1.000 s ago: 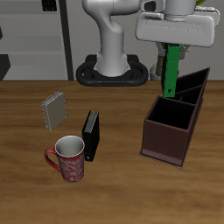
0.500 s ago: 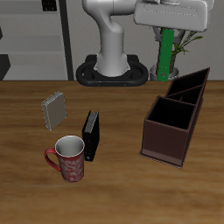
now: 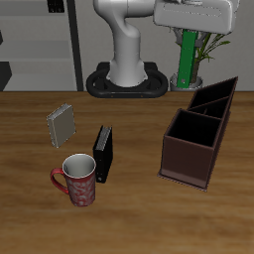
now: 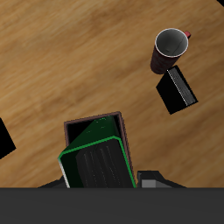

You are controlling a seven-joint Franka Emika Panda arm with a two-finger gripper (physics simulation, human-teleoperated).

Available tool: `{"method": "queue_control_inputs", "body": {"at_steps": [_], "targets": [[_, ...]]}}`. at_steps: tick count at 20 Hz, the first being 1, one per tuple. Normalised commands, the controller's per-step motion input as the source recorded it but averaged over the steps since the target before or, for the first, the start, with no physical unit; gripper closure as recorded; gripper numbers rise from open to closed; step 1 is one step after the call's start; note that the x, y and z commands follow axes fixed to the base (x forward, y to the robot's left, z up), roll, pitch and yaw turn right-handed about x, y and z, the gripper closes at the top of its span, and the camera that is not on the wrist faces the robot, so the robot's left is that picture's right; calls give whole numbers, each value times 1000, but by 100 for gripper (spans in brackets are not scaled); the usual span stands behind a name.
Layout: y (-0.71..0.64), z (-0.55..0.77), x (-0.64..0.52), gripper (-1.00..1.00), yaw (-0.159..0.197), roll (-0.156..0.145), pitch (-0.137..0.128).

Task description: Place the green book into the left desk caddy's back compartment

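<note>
My gripper (image 3: 187, 34) is shut on the top of the green book (image 3: 185, 60), which hangs upright, high above the table and behind the dark brown left desk caddy (image 3: 189, 159). The caddy's narrower back compartment (image 3: 214, 96) is open and lies below and a little in front of the book. In the wrist view the green book (image 4: 98, 164) fills the space between the fingers of the gripper (image 4: 101, 181), with the rim of the caddy (image 4: 92, 122) showing just beyond its lower edge. Which compartment that is, I cannot tell.
A red patterned mug (image 3: 77, 179) stands near the table's front edge, with a black book (image 3: 102, 153) upright beside it and a grey book (image 3: 62, 124) farther back. A potted plant (image 3: 203, 50) stands behind the book. A dark object (image 4: 4, 137) shows at the wrist view's edge.
The gripper has lifted the green book up and slightly back from just over the caddy's back compartment. Over the last half second it has hardly moved.
</note>
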Motion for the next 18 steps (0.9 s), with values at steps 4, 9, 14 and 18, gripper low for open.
{"method": "queue_control_inputs", "body": {"at_steps": [4,9,14,18], "targets": [[-58,-92,-350,100,19,-4,16],[44,-69,-322,100,49,15,-10],[199,-136,-359,100,28,29,-4],[271,-95,-366,100,-29,56,26]]}}
